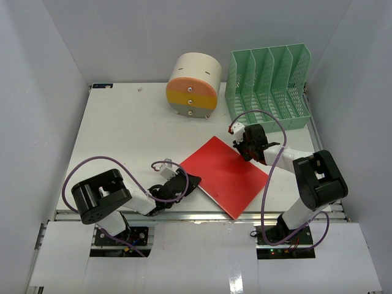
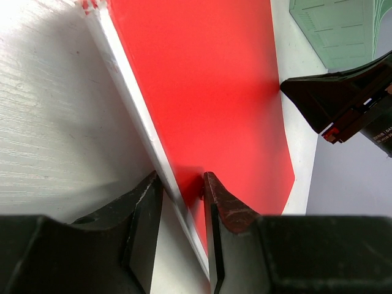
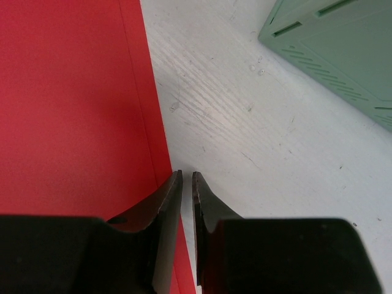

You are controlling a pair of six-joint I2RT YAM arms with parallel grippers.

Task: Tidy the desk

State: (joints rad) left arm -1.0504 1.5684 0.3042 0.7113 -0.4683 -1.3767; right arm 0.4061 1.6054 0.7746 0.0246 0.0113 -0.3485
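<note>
The white desk (image 1: 122, 135) holds a flat red folder (image 1: 226, 174) lying at an angle near the front middle. My left gripper (image 1: 191, 181) is low at the folder's left corner. In the left wrist view its jaws (image 2: 180, 177) stand open, and the folder's pale edge (image 2: 131, 98) runs slantwise between them. My right gripper (image 1: 240, 147) is at the folder's far right edge. In the right wrist view (image 3: 187, 174) its jaws are nearly together and hold nothing, tips at the border between folder (image 3: 73, 104) and desk (image 3: 257, 135).
A green slotted file rack (image 1: 269, 86) stands at the back right and shows in both wrist views (image 2: 334, 27) (image 3: 343, 49). A cream cylinder with orange and yellow bands (image 1: 193, 86) lies at the back middle. White walls enclose the desk; a metal rail (image 1: 196, 215) runs along its front.
</note>
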